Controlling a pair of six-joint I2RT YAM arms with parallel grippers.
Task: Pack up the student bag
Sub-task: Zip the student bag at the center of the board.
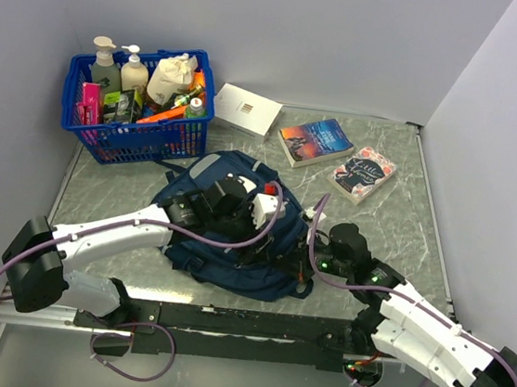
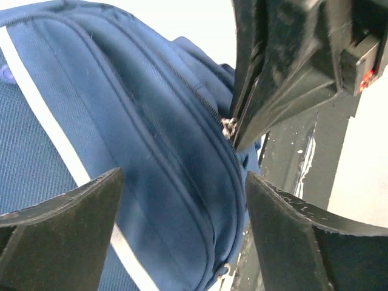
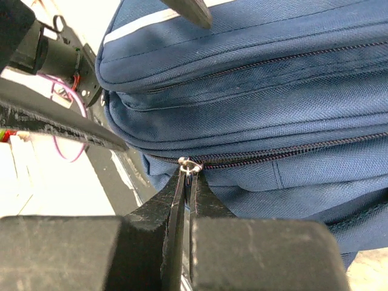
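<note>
Centrally, the large navy blue fabric backpack lies near the front edge of the marble table, with bare room at 3 o'clock. The right gripper pinches its metal zipper pull; the left gripper hangs spread above.

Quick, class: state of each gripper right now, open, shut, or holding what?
Left gripper: open over the student bag, holding nothing.
Right gripper: shut on the bag's zipper pull.
</note>
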